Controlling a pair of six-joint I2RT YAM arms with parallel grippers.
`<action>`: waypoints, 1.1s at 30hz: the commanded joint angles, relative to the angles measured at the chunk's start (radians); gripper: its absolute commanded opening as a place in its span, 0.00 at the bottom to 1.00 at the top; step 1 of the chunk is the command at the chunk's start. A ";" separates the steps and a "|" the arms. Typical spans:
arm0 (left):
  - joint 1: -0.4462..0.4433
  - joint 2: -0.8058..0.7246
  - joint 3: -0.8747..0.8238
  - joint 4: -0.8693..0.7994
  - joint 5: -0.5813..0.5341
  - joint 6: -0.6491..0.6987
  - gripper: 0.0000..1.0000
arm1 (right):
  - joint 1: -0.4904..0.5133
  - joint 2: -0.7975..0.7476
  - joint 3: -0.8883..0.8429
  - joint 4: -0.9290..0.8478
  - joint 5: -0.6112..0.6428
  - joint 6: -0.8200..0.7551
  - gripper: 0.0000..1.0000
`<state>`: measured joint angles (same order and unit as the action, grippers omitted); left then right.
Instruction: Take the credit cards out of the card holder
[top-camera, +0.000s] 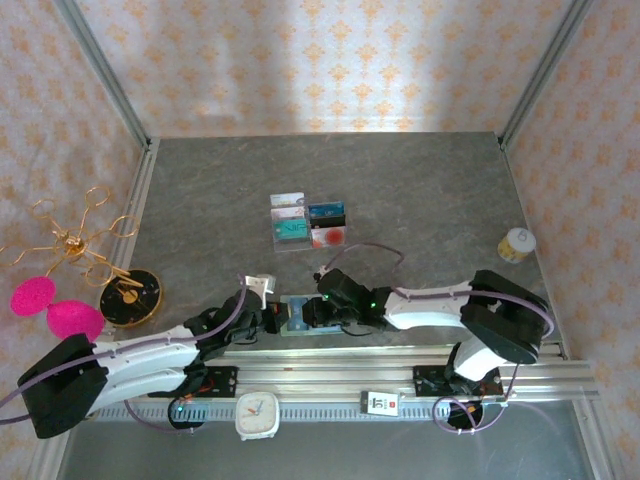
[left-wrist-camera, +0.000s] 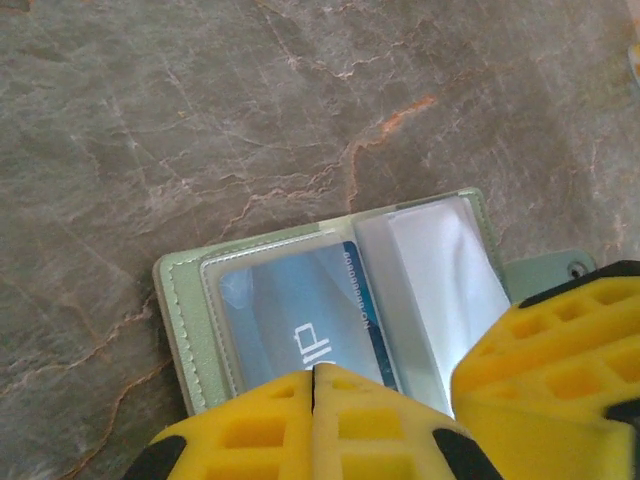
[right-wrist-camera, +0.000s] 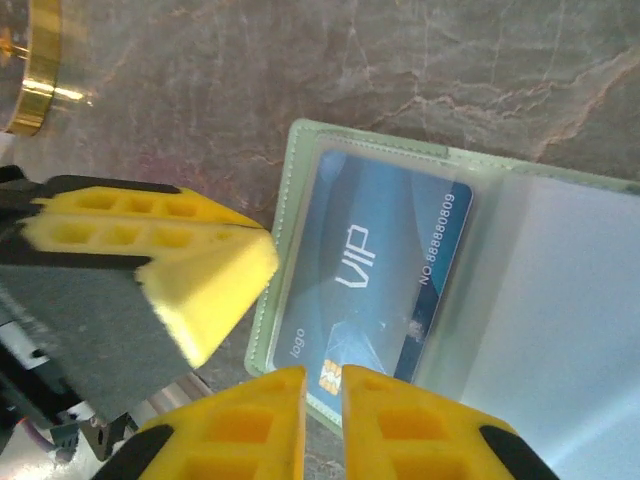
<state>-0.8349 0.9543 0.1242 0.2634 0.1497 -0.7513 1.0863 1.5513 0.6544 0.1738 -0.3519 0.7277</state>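
grey marble table (top-camera: 420, 190). both arms lie low along the bottom of the top view, wrists meeting at lower centre over 1 green card holder (right-wrist-camera: 296, 190), which lies open and flat. one clear sleeve holds 1 blue credit card (right-wrist-camera: 375, 260). 4 loose cards (top-camera: 308, 222) at frame centre, close together. left gripper (left-wrist-camera: 312, 400) closed at the holder's near edge. right gripper (right-wrist-camera: 322, 400) jaws a slit apart around the card's chip end; can't tell if clamped.

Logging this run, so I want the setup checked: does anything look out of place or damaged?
Nothing looks damaged or spilled. The wallet lies open and flat, one blue card straight in its sleeve; four cards sit in a tidy block. Only oddity: a clock lying on the rail.
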 joint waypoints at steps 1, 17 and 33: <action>0.011 0.022 0.009 0.013 -0.033 0.040 0.00 | -0.013 0.028 0.024 -0.003 0.004 0.035 0.15; 0.011 0.176 0.001 0.045 0.016 0.057 0.00 | -0.028 0.090 0.042 -0.056 0.067 0.082 0.18; 0.018 0.102 -0.010 0.028 0.013 0.051 0.00 | -0.029 -0.075 -0.077 -0.052 0.154 0.143 0.00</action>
<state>-0.8284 1.0748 0.1249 0.3344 0.1528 -0.7128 1.0592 1.5154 0.6090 0.1562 -0.2573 0.8436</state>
